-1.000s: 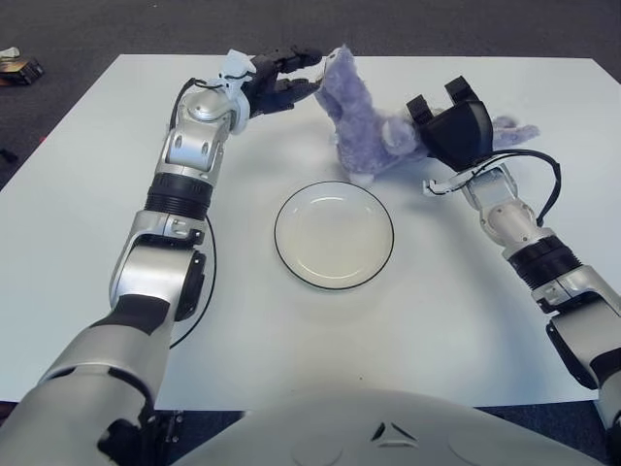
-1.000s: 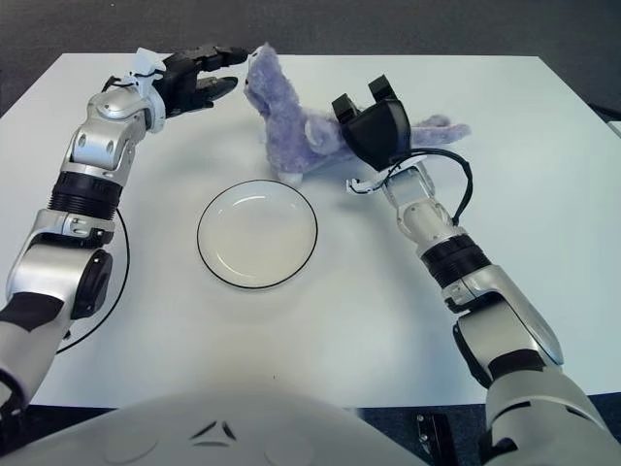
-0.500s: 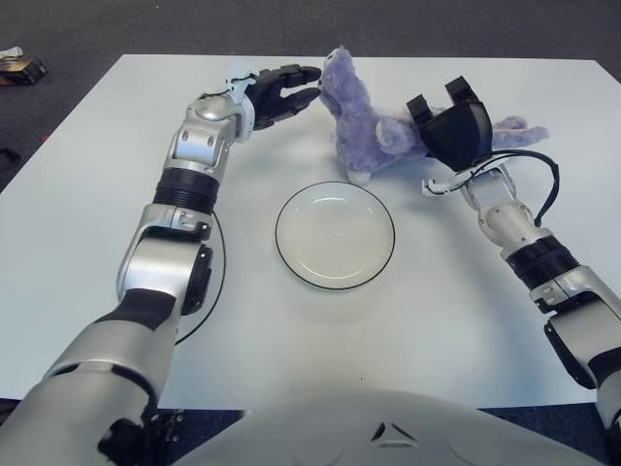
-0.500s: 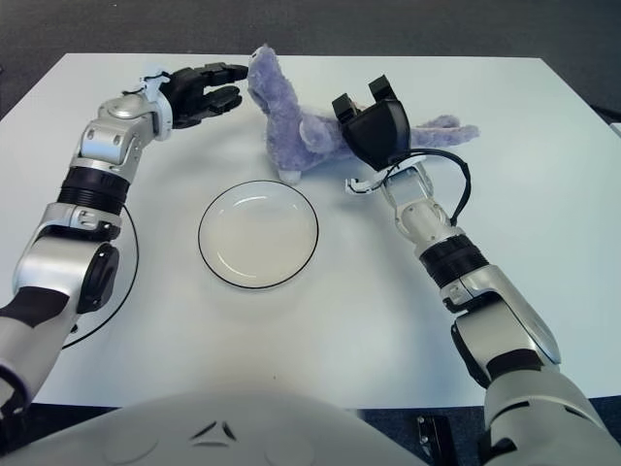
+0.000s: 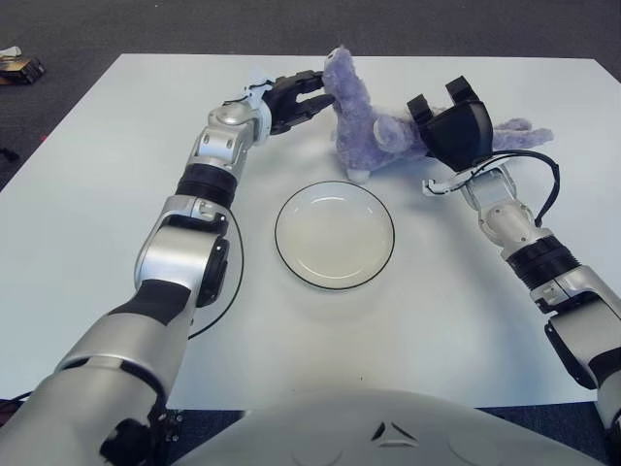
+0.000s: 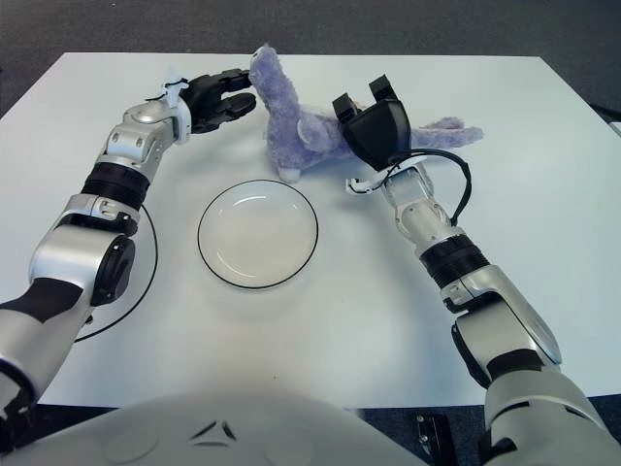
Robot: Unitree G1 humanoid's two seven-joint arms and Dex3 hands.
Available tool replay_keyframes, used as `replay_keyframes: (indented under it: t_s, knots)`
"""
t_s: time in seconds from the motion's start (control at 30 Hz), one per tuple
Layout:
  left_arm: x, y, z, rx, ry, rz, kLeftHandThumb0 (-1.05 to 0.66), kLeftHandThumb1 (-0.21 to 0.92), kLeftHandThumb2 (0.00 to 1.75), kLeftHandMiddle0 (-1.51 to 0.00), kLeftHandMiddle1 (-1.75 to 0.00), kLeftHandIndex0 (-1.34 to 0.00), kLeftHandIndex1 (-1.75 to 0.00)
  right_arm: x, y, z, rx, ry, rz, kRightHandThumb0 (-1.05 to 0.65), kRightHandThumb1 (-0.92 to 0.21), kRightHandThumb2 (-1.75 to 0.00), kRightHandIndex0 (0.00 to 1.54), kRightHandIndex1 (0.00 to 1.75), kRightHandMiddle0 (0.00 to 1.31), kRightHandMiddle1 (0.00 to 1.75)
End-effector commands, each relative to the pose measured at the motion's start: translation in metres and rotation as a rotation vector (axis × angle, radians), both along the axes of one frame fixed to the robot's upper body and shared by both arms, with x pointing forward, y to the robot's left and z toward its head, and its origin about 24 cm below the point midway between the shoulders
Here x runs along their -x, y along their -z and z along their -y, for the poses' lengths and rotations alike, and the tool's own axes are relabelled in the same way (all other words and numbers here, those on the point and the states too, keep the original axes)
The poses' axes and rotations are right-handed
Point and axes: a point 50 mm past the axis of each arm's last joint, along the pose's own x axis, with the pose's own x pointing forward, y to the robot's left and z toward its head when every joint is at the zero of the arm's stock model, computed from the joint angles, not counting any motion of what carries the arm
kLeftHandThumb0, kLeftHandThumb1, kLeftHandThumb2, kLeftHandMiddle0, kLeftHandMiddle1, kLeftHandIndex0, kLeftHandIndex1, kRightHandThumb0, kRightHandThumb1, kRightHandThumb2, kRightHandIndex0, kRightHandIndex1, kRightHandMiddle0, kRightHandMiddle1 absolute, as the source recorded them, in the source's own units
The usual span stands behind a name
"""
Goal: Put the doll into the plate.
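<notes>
While only right robot hand clasps doll (image 5: pixel 364 121), plate (image 5: pixel 335 235) unobstructed, table (image 5: pixel 87 184) edges distant

A lavender doll (image 5: pixel 364 121) and a cream plate (image 5: pixel 335 236) with a thin dark rim on a white table (image 5: pixel 87 194), flanked by black hands on silver arms.
</notes>
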Motion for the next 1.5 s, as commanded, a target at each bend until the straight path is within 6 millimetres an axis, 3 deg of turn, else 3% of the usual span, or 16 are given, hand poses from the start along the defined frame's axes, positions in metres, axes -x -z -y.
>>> replay_keyframes:
  t_s: [0.0,0.87,0.97,1.33,1.47]
  knots:
    - [-0.004,-0.012,0.019,-0.026,-0.026,0.074,-0.82,0.9,0.0,-0.16,0.0,-0.18,-0.06,0.005,-0.002,-0.002,0.003,-0.037,0.034,-0.39,-0.59,-0.81,0.66,1.75,0.54,1.56]
    - [-0.009,-0.02,0.047,0.036,-0.089,0.109,-0.84,0.9,0.0,-0.17,-0.01,-0.18,-0.03,0.023,0.01,-0.008,-0.032,-0.094,0.0,-0.39,-0.63,-0.7,0.67,1.75,0.59,1.47]
    - [-0.008,-0.024,0.057,0.067,-0.095,0.096,-0.85,0.91,0.0,-0.22,-0.03,-0.18,-0.02,0.028,0.014,-0.008,-0.041,-0.111,-0.021,-0.38,-0.68,-0.58,0.67,1.75,0.62,1.4]
    - [-0.007,-0.027,0.065,0.071,-0.103,0.094,-0.86,0.92,0.01,-0.28,-0.03,-0.19,-0.02,0.03,0.015,-0.009,-0.044,-0.116,-0.031,-0.38,-0.71,-0.51,0.66,1.75,0.63,1.36]
    - [-0.007,-0.028,0.071,0.062,-0.138,0.087,-0.79,0.92,0.04,-0.42,-0.04,-0.35,-0.1,0.032,0.015,-0.01,-0.047,-0.119,-0.039,-0.38,-0.72,-0.48,0.66,1.75,0.64,1.34]
